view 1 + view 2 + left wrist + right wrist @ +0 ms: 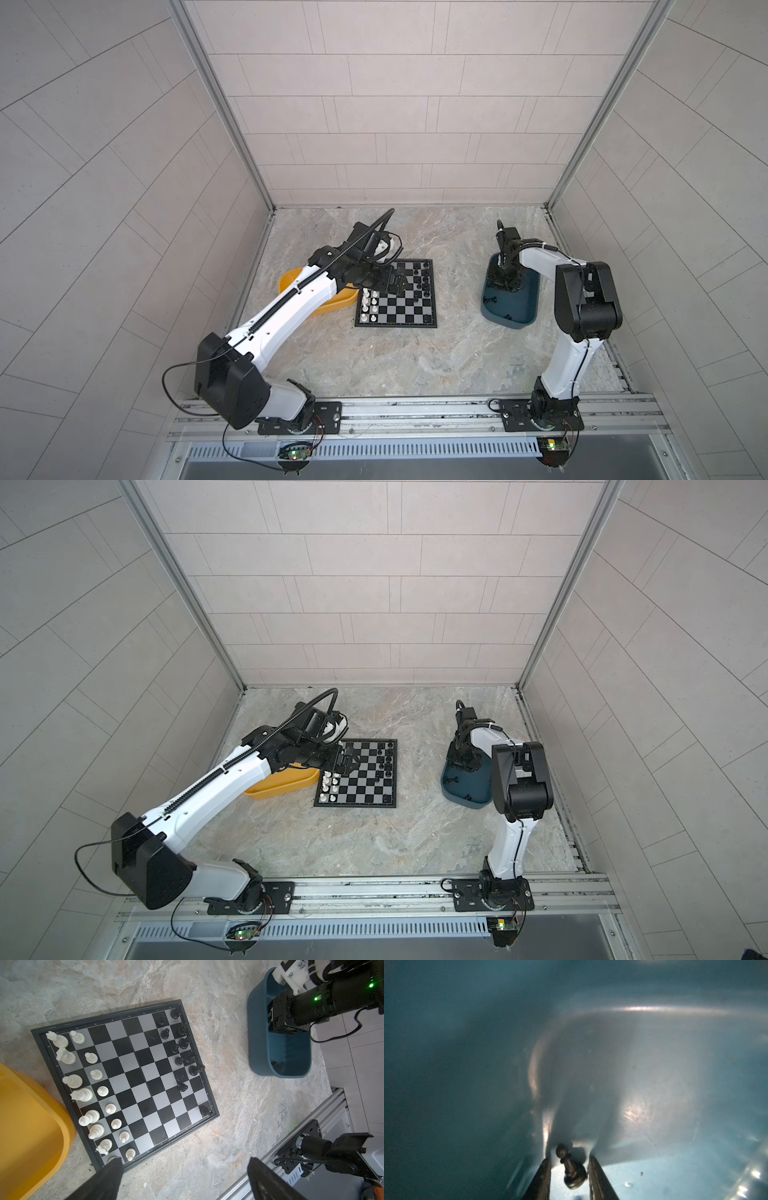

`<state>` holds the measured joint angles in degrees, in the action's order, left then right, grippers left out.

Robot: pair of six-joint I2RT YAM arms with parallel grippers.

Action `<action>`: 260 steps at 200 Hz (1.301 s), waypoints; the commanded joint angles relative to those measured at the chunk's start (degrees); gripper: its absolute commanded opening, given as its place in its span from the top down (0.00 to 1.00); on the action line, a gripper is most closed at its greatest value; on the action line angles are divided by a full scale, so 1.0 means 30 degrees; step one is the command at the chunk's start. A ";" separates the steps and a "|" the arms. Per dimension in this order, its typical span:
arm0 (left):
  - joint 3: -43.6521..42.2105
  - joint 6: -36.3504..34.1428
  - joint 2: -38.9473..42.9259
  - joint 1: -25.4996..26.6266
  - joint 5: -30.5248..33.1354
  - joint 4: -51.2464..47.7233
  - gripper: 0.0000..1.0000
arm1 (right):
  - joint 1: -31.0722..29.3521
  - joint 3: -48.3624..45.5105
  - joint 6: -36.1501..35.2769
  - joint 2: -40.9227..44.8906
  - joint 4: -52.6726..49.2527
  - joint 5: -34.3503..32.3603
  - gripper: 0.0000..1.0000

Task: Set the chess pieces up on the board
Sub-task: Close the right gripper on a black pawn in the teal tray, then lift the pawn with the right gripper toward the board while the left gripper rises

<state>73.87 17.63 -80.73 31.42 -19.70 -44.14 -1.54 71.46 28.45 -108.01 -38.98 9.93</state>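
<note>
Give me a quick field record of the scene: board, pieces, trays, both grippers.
board: flat, between yellow tray and teal tray
white pieces: two rows standing at the edge by the yellow tray
black pieces: opposite edge, rows incomplete
left gripper: open, above board's white-side corner
right gripper: inside teal tray, jaws flanking a black pawn; grip unclear

Board (pixel 133 1076) border: letters a, b, d on one edge; digits 2–7 on adjoining edge.
</note>
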 commanded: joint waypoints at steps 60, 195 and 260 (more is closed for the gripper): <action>-0.0421 0.0568 0.0031 -0.0540 -0.0591 0.0408 0.00 | -0.0495 0.0019 -0.1379 -0.0854 -0.1206 -0.0692 0.76; -0.2126 0.5636 0.0197 -0.2768 -0.8003 0.5567 0.00 | -0.0444 -0.0726 -0.1225 0.2024 -0.0612 -0.0153 0.93; -0.0612 0.5079 -0.1200 -0.2739 -0.9633 0.5890 0.07 | -0.3496 -0.1193 -0.2634 0.9859 -0.1063 -0.1730 0.99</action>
<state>68.34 35.90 -82.56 23.16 -46.15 -25.50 -6.66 67.90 23.24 -85.52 -40.38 8.64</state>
